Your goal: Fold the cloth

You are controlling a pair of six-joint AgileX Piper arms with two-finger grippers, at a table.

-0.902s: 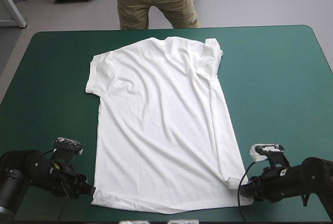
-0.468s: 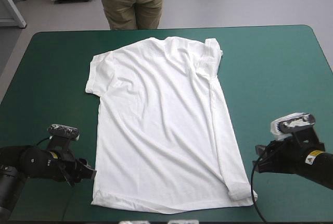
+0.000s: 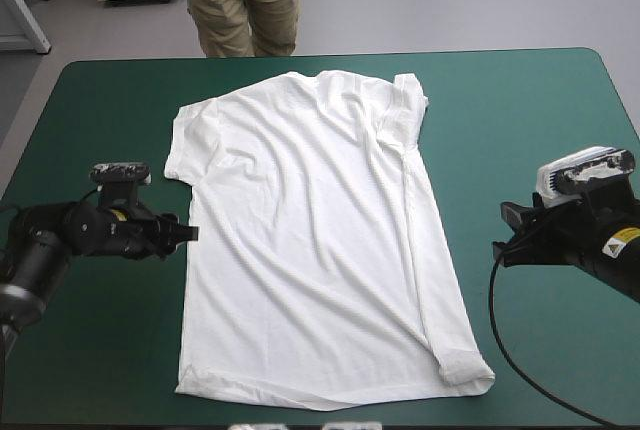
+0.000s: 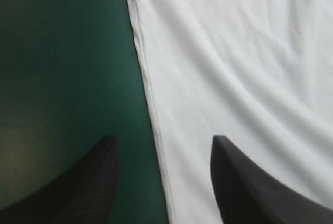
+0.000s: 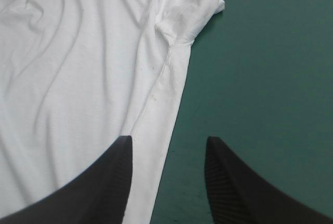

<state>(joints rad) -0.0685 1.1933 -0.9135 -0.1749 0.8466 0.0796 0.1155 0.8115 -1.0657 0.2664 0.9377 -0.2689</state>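
Note:
The white T-shirt (image 3: 310, 230) lies spread flat mid-table, collar toward the far edge and hem toward the front. Its right sleeve (image 5: 192, 10) is folded inward, and the right hem corner (image 3: 465, 365) is rolled over. My left gripper (image 3: 185, 233) is low at the shirt's left side edge. It stands open (image 4: 164, 140), one finger over the teal-green cover and the other over the T-shirt (image 4: 234, 52). My right gripper (image 3: 505, 240) hovers over bare cover a little right of the shirt, open (image 5: 167, 140) and empty, with the T-shirt (image 5: 78, 52) ahead of it.
Teal-green cover (image 3: 530, 120) lies bare on both sides of the shirt. The hem lies close to the table's front edge (image 3: 100, 422).
Both grippers have left the shirt's hem corners and moved away from the front edge along its sides. The right one also drew outward and rose. The shirt stays as it was.

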